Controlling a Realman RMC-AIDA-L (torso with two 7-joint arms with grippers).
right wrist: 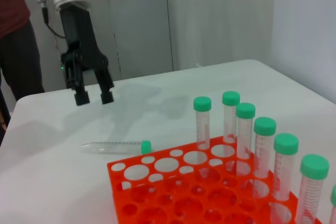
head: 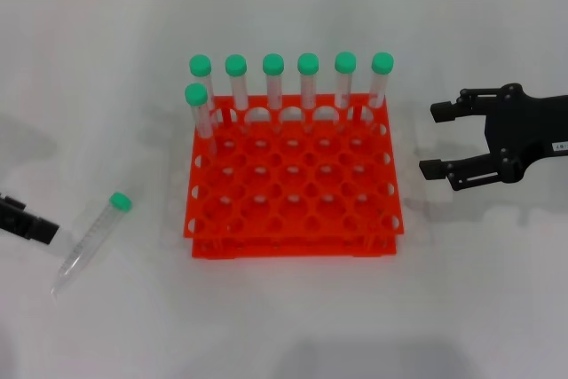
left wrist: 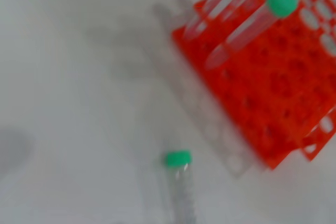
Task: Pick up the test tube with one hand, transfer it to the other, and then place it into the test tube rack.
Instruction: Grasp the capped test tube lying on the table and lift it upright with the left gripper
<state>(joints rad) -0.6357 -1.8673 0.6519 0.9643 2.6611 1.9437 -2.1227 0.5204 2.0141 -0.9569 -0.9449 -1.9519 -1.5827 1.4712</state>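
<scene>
Counter (head: 293, 326) surface lies white and bare nearest us, and just beyond it, toward our left, we see the test tube (head: 91, 233) lying flat on its side, green cap pointing away from us and tapered tip toward us, untouched. Our left end effector (right wrist: 94, 97) hangs above the counter just beside the tube, clear of it, its two black fingers parted with nothing between them. To the right of the tube, apart from it, stands the test tube rack (head: 293, 193), orange-red, flat on the counter. Seven other green-capped tubes (head: 308, 77) stand upright in it: six across its far row and one in the next row at the left corner. Right of the rack, our right end effector (head: 433, 140) hovers with its fingers spread wide and empty, pointing toward the rack.
</scene>
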